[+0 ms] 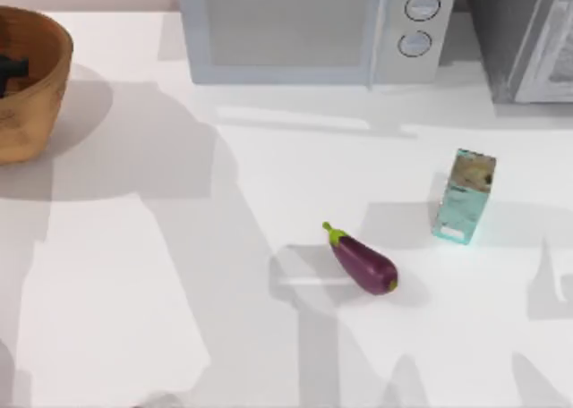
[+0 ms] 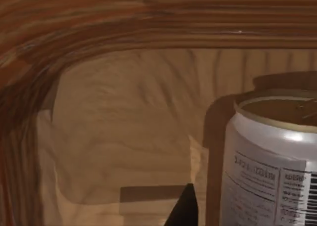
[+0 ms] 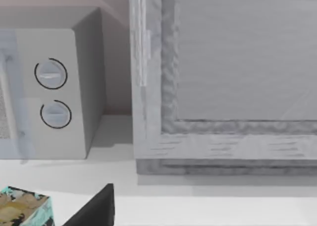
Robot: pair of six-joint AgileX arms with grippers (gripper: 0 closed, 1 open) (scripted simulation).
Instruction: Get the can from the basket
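The can (image 2: pixel 270 161) is seen standing upright inside the wooden basket (image 1: pixel 40 86) at the bench's (image 1: pixel 179 292) far left, the left tool (image 1: pixel 11 71) lowered within; its finger state cannot be told.

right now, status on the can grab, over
Left gripper down inside the basket, beside the can, not yet on it. Can upright. Right arm parked near the microwave. Nothing blocking.

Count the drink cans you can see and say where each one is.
1. The can stands upright inside the basket, close to the left end effector. The top view cuts off most of the basket at the table's far left, so more could be hidden.
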